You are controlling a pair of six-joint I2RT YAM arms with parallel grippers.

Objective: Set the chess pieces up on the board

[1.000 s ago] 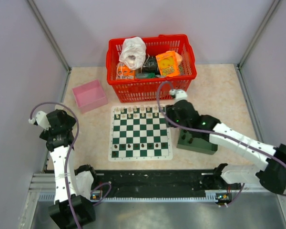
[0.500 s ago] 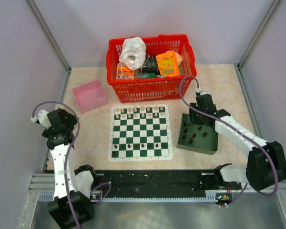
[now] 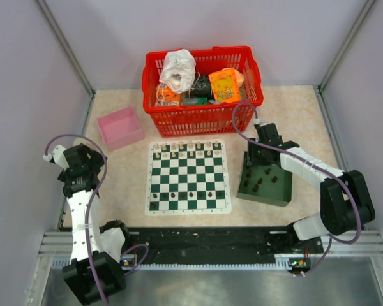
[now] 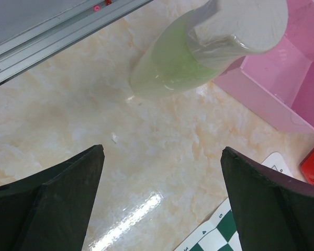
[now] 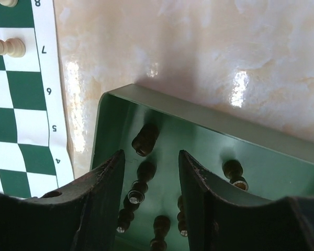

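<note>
The right gripper (image 5: pixel 150 164) is held half open and empty over the tray (image 5: pixel 162 112), beside the board's (image 5: pixel 10 104) right edge. A dark piece (image 5: pixel 139 180) is seen lying below the gap, lengthwise along the fingers.

Our right pincer (image 3: pixel 258 158) has left the board (image 3: pixel 179 178) for the green tray (image 3: pixel 271 196).
A second ago we had it over the board's far right corner. Now dark chess pieces (image 5: pixel 145 139) lie just ahead of and between its half-parted jaws.
</note>
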